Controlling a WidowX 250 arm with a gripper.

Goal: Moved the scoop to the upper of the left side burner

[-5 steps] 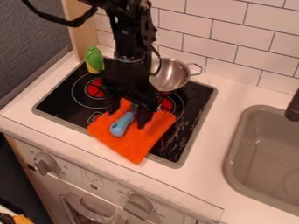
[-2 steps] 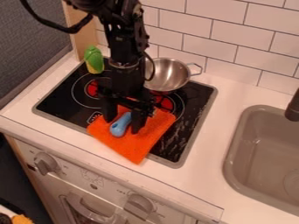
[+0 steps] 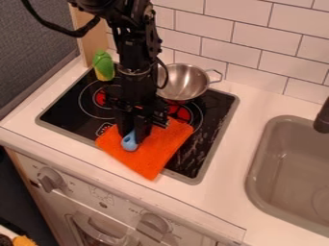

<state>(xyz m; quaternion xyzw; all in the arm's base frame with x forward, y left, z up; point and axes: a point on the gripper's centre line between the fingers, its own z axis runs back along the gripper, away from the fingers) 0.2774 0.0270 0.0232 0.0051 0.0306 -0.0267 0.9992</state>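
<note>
Over the orange cloth (image 3: 154,153), at the front middle of the stove, the black gripper (image 3: 132,136) hangs down, its fingers closed against both sides of the scoop's blue handle (image 3: 130,142). The handle's rounded end points toward the front. Behind it, the gripper hides the rest of the scoop. The cloth lies flat over the front of the black stove top (image 3: 64,108). At the back left, the upper left burner (image 3: 101,97) shows red, partly behind the arm.
A metal pot (image 3: 185,81) with side handles stands at the stove's back right. In the back left corner is a green and yellow toy (image 3: 103,66). A sink (image 3: 292,158) with a dark faucet (image 3: 322,117) lies to the right, and a tiled wall runs behind.
The gripper has shifted left and toward the front, over the handle. It was open around the handle, and its fingers have since come together on it. The cloth and pot have stayed put.
</note>
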